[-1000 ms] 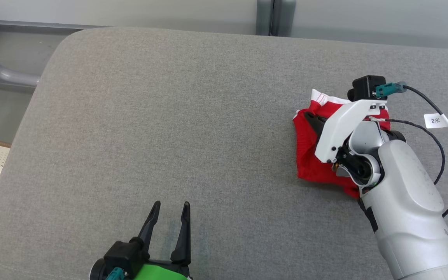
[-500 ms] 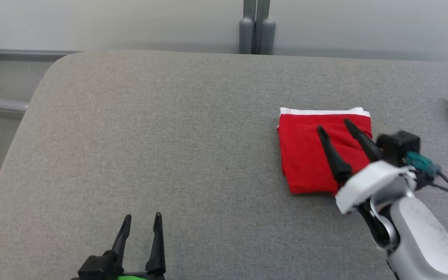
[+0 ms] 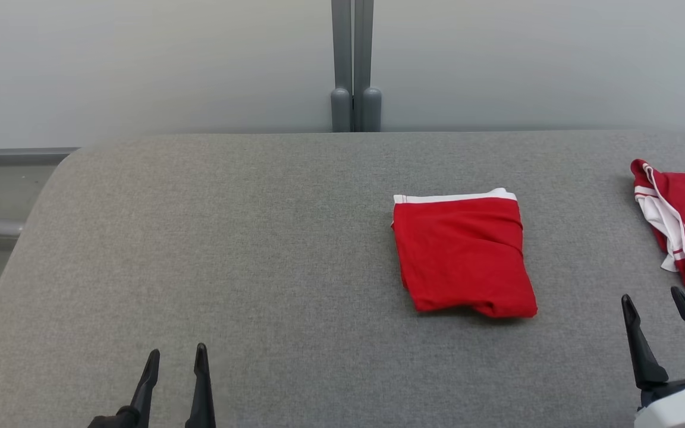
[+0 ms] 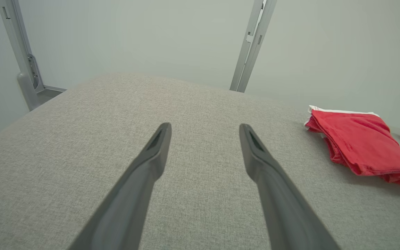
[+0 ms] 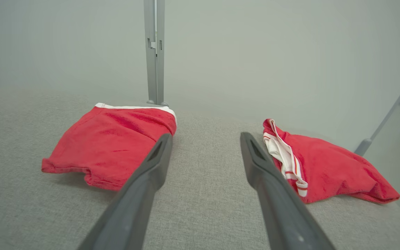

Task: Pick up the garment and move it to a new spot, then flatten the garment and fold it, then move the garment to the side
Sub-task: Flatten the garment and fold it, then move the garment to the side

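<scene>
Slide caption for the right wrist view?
Open right gripper points between folded red garment and crumpled red-and-white garment on grey padded surface.

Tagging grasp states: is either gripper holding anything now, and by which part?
Nothing is held. The left gripper and right gripper are open and empty; the folded red cloth garment with a white waistband lies free on the grey fabric surface.

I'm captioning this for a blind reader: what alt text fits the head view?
A folded red garment lies on a grey padded surface. A crumpled red-and-white garment lies at the right edge; the left gripper and right gripper, both open and empty, show at the bottom.
</scene>
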`<state>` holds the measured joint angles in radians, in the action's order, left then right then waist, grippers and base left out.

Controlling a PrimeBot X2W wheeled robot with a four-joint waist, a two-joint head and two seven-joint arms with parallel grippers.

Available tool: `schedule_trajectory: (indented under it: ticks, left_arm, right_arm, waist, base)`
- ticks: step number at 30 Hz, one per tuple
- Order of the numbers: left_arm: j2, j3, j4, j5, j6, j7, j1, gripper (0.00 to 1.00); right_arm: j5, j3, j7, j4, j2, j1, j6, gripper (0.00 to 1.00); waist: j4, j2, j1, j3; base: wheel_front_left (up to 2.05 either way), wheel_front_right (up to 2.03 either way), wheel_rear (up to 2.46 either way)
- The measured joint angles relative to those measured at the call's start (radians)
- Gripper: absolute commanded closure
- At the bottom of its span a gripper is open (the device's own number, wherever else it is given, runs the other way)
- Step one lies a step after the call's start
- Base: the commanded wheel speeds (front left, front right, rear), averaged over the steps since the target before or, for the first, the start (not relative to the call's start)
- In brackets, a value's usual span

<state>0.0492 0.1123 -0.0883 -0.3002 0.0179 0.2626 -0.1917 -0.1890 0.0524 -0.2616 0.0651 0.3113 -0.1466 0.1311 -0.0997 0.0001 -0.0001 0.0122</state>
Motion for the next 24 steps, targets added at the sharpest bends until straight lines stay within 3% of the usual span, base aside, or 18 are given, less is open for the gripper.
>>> schedule_trajectory:
  ticks: [5, 15, 24]
  left_arm:
    - [0.000, -0.023, -0.024, 0.006, 0.017, 0.000, -0.014, 0.00]
    - [0.000, -0.041, -0.046, 0.040, 0.048, 0.000, -0.023, 0.00]
    - [0.000, -0.033, -0.052, 0.044, 0.055, 0.000, -0.021, 0.00]
  right_arm:
    - [0.017, 0.052, 0.000, -0.009, -0.042, -0.049, 0.000, 0.00]
    - [0.030, 0.054, 0.000, -0.029, -0.096, -0.053, 0.000, 0.00]
    - [0.030, 0.047, 0.000, -0.024, -0.109, -0.052, 0.000, 0.00]
  waist:
    - [0.019, 0.0000, 0.0000, 0.017]
    - [0.018, 0.0000, 0.0000, 0.022]
    - [0.015, 0.0000, 0.0000, 0.029]
  base:
    - [0.00, 0.00, 0.00]
    - [0.00, 0.00, 0.00]
    - [0.00, 0.00, 0.00]
